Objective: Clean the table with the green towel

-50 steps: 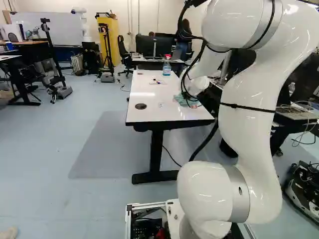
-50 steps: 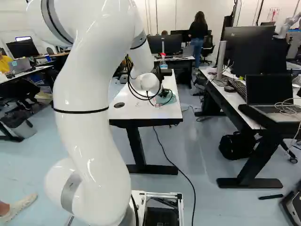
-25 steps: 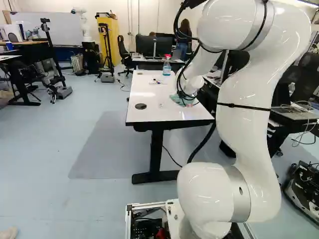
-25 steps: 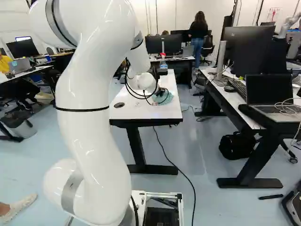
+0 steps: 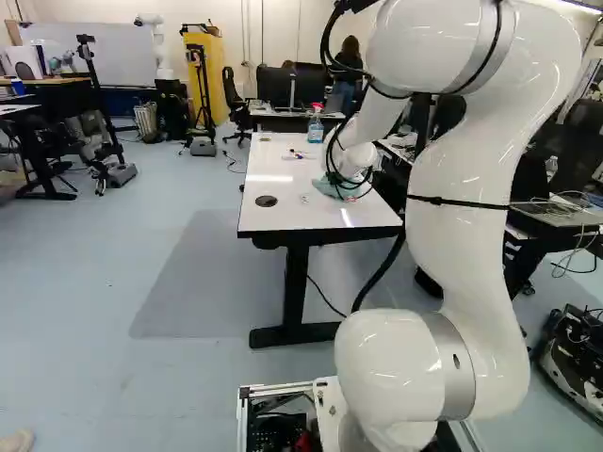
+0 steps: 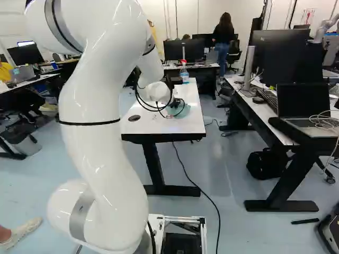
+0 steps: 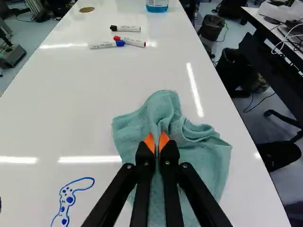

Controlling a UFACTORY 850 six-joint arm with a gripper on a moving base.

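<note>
one long white desk (image 5: 311, 218) is seen ahead of the base, carried on dark legs, with glare streaked over its glossy top. at the right of the right base view, a second desk (image 6: 265, 110) is set apart from it, and an open laptop (image 6: 304, 106) is held up there near a large dark monitor (image 6: 286, 55). the white arm (image 5: 466, 202) is reached out over the long desk, its far end looped with black cables (image 6: 142, 98). by the arm's end, the black pincer (image 6: 174, 107) is partly hidden in the right base view. the green towel (image 7: 201, 158) is laid bunched on the desk under the pincer (image 7: 157, 144), and a raised fold of it is gripped between the orange pads (image 7: 164, 140); its looser parts are spread to both sides. on the desk top beside the towel, a dotted blue drawing (image 7: 69, 199) with a looped tail can be seen. well ahead of the towel, a spray bottle (image 5: 316, 127) of blue liquid is stood upright. between bottle and towel, three markers (image 7: 128, 28) are left lying: two are crossed or touching, with red and blue caps, and the black-capped one is placed just beyond them.
</note>
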